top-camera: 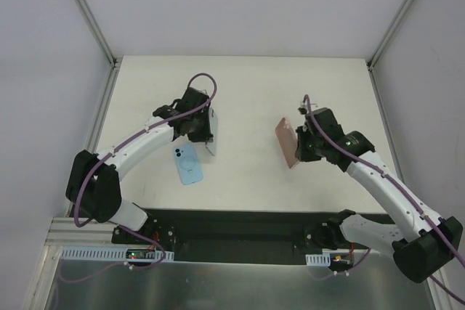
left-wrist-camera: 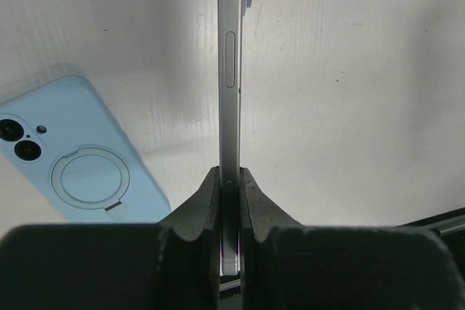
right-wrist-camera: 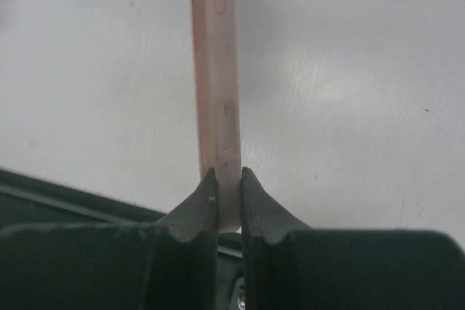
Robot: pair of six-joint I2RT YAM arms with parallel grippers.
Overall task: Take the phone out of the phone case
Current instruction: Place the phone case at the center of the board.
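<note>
At table: two phones, one pink case, one blue case.

Phone top past upper edge; pink case (likewise)

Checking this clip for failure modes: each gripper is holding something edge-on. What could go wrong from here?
1. The left gripper pinches the phone at one end only; it could pivot or slip free.
2. The blue case lies on the table close by; setting the phone down there might hit it.
3. The right gripper grips the pink case by one end too; a soft case may flex and slide out.
</note>
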